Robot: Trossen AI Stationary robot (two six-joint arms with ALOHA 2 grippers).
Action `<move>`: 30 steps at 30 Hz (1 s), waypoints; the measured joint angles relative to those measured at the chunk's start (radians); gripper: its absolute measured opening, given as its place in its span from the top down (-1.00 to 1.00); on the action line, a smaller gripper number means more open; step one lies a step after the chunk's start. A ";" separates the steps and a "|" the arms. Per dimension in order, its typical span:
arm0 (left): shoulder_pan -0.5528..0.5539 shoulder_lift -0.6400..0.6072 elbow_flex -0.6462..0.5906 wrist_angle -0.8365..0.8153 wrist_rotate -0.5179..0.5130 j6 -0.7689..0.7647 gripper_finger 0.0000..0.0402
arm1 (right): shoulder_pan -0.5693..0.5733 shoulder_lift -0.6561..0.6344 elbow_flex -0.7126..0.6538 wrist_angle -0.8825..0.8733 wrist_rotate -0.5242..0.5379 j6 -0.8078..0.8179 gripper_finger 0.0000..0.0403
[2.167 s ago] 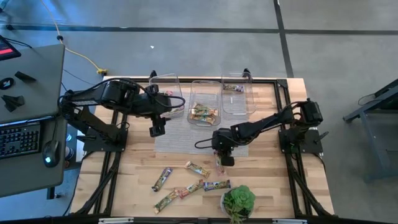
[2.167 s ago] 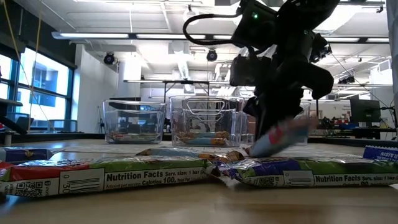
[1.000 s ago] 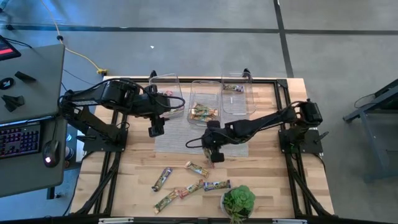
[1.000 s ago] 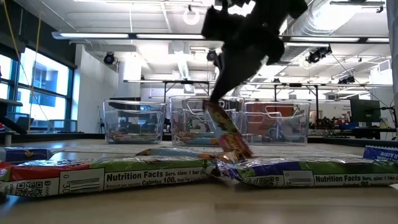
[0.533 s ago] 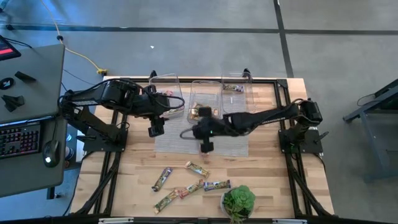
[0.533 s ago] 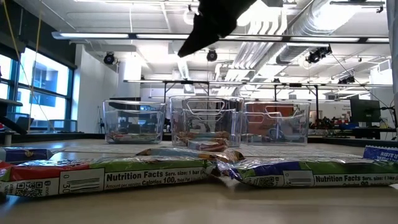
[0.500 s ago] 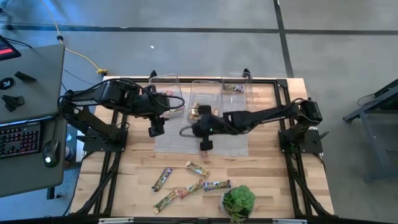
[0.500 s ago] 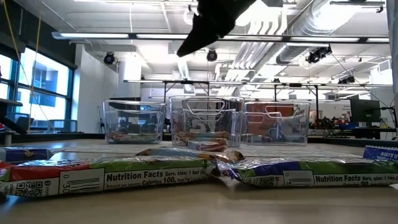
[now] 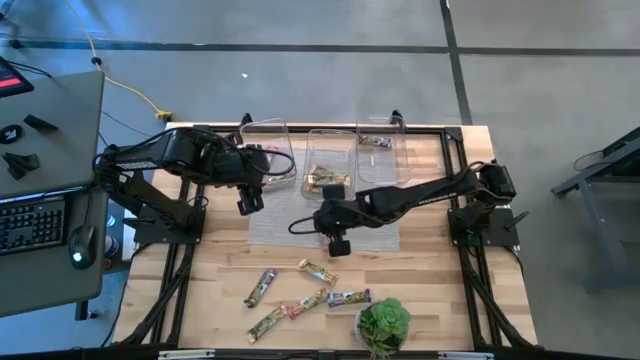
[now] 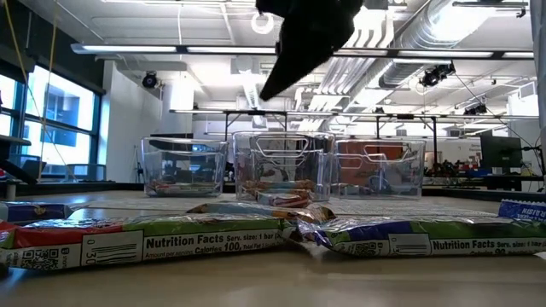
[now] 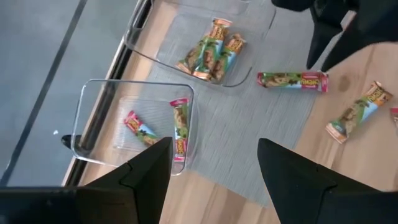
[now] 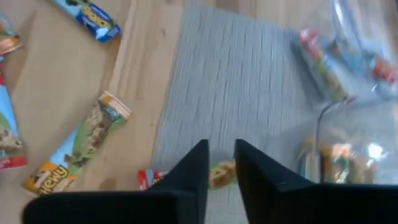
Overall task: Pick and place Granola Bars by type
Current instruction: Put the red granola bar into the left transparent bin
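Three clear bins stand at the far edge. The left bin (image 11: 134,124) holds red-pink Granola Bars, the middle bin (image 9: 330,165) green-gold ones (image 11: 211,50), and the right bin (image 9: 382,150) one bar. A green and red bar (image 11: 292,81) lies flat on the grey mat (image 9: 300,220), just in front of the middle bin. My right gripper (image 12: 221,163) hangs above that bar (image 12: 217,174), its fingers a little apart with nothing between them. My left gripper (image 11: 214,180) hovers open near the left bin. Several loose bars (image 9: 305,295) lie on the wood near the front edge.
A leafy potted plant (image 9: 382,322) stands at the near edge, right of the loose bars. In the low view, two bars (image 10: 171,234) (image 10: 426,234) lie close to the camera. Bare wood shows on both sides of the mat.
My right gripper has carried a bar up and toward the far edge, to the front of the middle bin. The bar that hung from it now lies on the mat there. The gripper has risen and drawn back a little toward the near edge.
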 joint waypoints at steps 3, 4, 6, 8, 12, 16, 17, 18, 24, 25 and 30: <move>0.000 0.000 0.000 0.000 -0.005 0.000 -0.14 | 0.006 0.035 0.000 -0.012 -0.018 0.099 0.51; 0.000 0.000 0.000 0.000 -0.005 0.000 -0.14 | 0.008 0.051 0.000 -0.011 -0.022 0.134 0.47; 0.000 0.000 0.000 0.000 -0.005 -0.001 -0.14 | 0.015 0.084 0.000 -0.010 -0.015 0.222 0.40; 0.000 0.000 0.000 0.000 -0.005 -0.010 -0.14 | 0.021 0.120 0.000 -0.002 0.023 0.340 0.36; 0.000 0.000 0.000 0.001 -0.005 -0.023 -0.14 | 0.032 0.193 0.000 -0.006 0.102 0.530 0.33; 0.000 0.000 0.000 0.001 -0.010 -0.023 -0.14 | 0.036 0.235 0.000 0.012 0.175 0.639 0.33; 0.000 0.000 0.000 0.001 -0.013 -0.022 -0.14 | 0.037 0.239 -0.001 0.012 0.192 0.660 0.33; 0.000 0.000 0.000 0.001 -0.013 -0.023 -0.14 | 0.037 0.242 -0.001 0.014 0.209 0.679 0.33; 0.000 0.000 0.000 0.001 -0.013 -0.023 -0.14 | 0.032 0.242 -0.001 0.018 0.236 0.781 0.33; 0.000 0.000 0.000 0.001 -0.013 -0.023 -0.14 | 0.032 0.242 0.000 0.018 0.233 0.794 0.33; 0.000 0.000 0.000 0.001 -0.013 -0.023 -0.14 | 0.038 0.242 0.000 0.016 0.244 0.809 0.33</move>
